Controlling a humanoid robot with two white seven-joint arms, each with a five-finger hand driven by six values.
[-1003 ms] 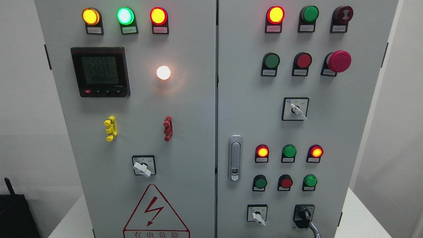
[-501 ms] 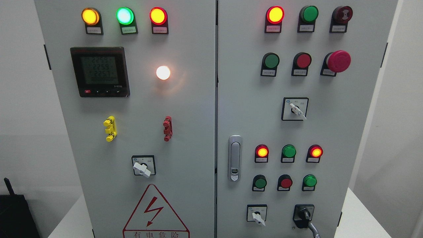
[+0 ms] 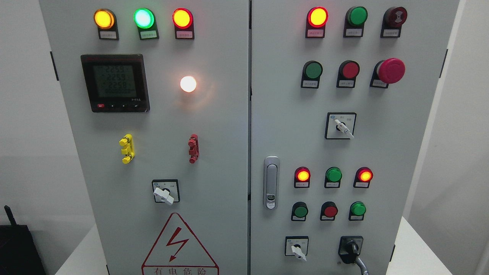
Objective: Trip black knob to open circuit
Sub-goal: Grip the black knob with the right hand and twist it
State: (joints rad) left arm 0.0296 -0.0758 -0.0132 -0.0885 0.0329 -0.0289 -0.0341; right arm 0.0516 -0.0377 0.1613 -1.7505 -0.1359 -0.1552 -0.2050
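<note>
The black knob [image 3: 350, 247] sits in a black square plate at the lower right of the grey cabinet's right door [image 3: 382, 152], its handle roughly upright. A thin grey curved piece [image 3: 362, 266] touches the knob's lower right and runs off the bottom edge. So little of it shows that I cannot tell whether it is a finger of the right hand. No left arm shows.
White selector switches [image 3: 298, 251] [image 3: 344, 128] [image 3: 163, 195], lit and unlit lamps, push buttons and a red mushroom button [image 3: 391, 70] cover the doors. A door latch [image 3: 271, 182] sits left of the knob. A meter [image 3: 114, 82] is upper left. A black box [image 3: 17, 248] stands at lower left.
The grey piece under the black knob shows a little less and lower than a second ago. The knob looks unchanged.
</note>
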